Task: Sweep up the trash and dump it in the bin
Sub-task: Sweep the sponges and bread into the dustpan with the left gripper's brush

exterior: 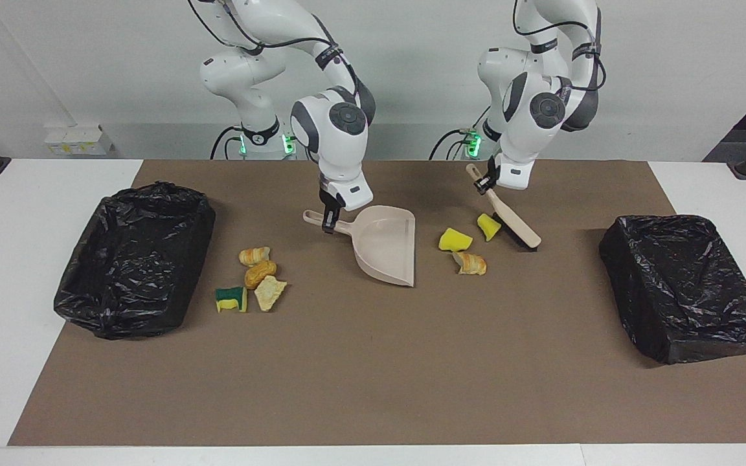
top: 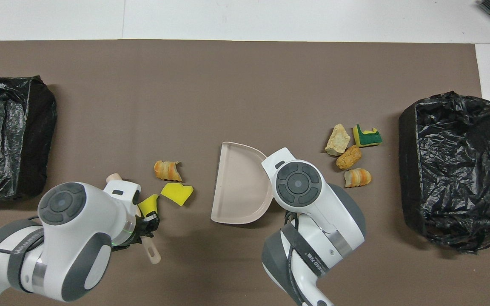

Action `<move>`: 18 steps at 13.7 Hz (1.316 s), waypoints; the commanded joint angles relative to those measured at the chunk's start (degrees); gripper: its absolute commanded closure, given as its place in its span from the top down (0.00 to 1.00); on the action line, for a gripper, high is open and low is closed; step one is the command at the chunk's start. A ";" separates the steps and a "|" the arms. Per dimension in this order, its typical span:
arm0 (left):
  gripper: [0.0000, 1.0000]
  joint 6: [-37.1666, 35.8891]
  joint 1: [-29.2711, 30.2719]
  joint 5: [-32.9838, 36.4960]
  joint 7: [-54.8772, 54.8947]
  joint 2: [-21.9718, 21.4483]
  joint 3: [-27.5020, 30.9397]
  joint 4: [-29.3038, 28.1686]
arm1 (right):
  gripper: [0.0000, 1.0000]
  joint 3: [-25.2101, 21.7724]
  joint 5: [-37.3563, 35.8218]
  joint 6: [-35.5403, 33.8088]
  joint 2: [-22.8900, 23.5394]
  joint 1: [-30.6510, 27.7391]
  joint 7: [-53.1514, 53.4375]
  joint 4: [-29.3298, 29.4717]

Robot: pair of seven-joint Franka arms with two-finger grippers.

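Note:
My right gripper (exterior: 329, 220) is shut on the handle of a beige dustpan (exterior: 383, 243) that sits on the brown mat, its mouth toward the left arm's end. My left gripper (exterior: 486, 184) is shut on the wooden handle of a brush (exterior: 512, 220), whose black bristles rest on the mat beside a yellow sponge chunk (exterior: 488, 226). Another yellow chunk (exterior: 454, 240) and a bread piece (exterior: 470, 263) lie between brush and dustpan. Three bread-like pieces (exterior: 260, 273) and a green-and-yellow sponge (exterior: 231, 299) lie toward the right arm's end. In the overhead view the dustpan (top: 238, 187) shows beside the right wrist.
A black-bag-lined bin (exterior: 120, 317) stands at the right arm's end of the mat and a second one (exterior: 703, 336) at the left arm's end. The brown mat (exterior: 373, 375) is bare on the side farther from the robots.

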 commanded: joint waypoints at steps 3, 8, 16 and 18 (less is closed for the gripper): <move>0.00 5.09 -6.37 -0.90 7.61 4.64 0.57 5.01 | 0.00 0.06 -1.03 0.57 0.12 -0.25 4.31 -0.33; 0.00 5.09 -8.91 -0.99 11.22 4.56 0.48 5.19 | 0.00 0.14 -1.56 -1.71 -0.24 -0.08 0.30 -0.24; 0.00 4.92 -19.62 -3.54 12.38 6.14 0.48 9.14 | 0.00 0.14 -2.61 -1.18 -0.67 1.95 -9.05 -0.41; 0.00 1.86 -21.04 -3.62 12.03 5.71 0.57 11.24 | 0.00 0.14 -2.53 -1.10 -0.50 1.95 -8.70 -0.33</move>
